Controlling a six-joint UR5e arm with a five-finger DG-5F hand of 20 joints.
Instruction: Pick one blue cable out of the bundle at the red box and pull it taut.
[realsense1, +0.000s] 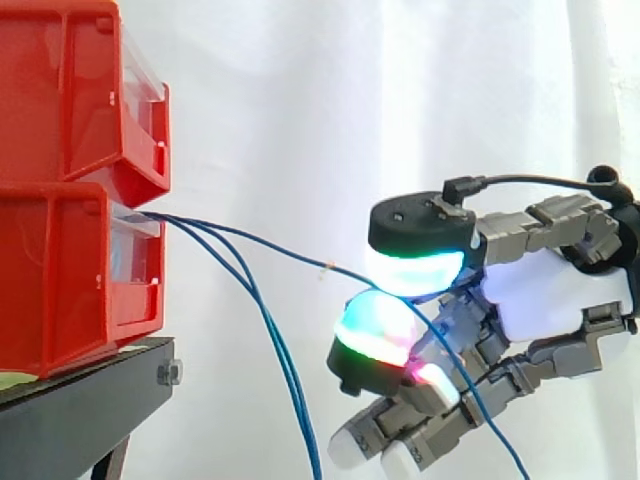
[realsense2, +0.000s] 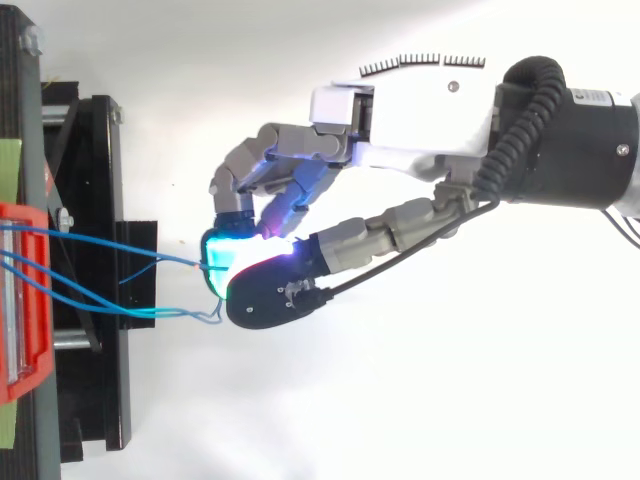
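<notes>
Fingers (realsense1: 375, 330) pinch one blue cable (realsense1: 262, 242) in open air, well clear of the red bins (realsense1: 60, 280).

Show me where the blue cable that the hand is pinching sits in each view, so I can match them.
Side view: the blue cable leaves the red box at left and slopes down rightward into the fingers of the hand, centre right.
Top view: the same cable runs from the left edge rightward to the glowing pads, left of centre.
Shared landmark: the red box, where the cables emerge.
</notes>
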